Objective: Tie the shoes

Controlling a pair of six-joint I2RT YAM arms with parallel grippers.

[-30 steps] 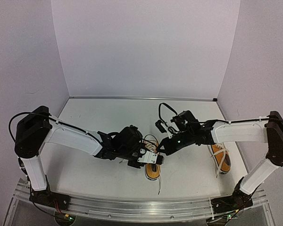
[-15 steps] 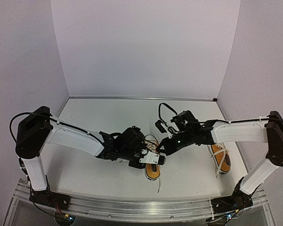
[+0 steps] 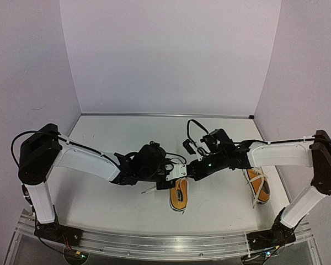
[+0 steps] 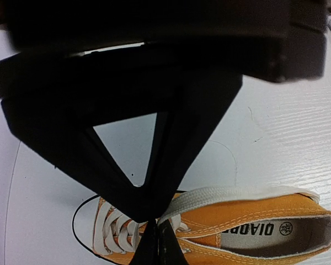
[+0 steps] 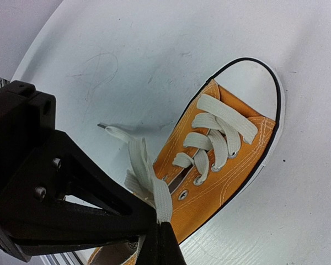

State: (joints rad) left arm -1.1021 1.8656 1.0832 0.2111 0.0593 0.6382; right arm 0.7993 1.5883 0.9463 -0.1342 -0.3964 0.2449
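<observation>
One orange shoe (image 3: 179,194) lies at the middle near the front, heel toward the near edge. The second shoe (image 3: 257,185) lies at the right under my right arm, laces loose. My left gripper (image 3: 175,173) and right gripper (image 3: 189,170) meet above the middle shoe's opening. In the left wrist view my gripper (image 4: 156,227) is shut on a white lace (image 4: 231,194) that runs along the shoe's (image 4: 254,223) collar. In the right wrist view my gripper (image 5: 160,225) is shut on a folded white lace (image 5: 145,165) above the shoe (image 5: 231,165); the lace's tip (image 5: 106,128) rests on the table.
White table (image 3: 127,138) with lilac walls at the back and both sides. An aluminium rail (image 3: 165,243) runs along the near edge. A black cable loop (image 3: 191,128) rises from my right wrist. A thin lace end (image 3: 148,190) sticks out left of the middle shoe.
My left gripper has rolled and shifted slightly up and left. The lace that trailed toward the near edge is pulled up; a lace end now points left. The right arm has barely moved.
</observation>
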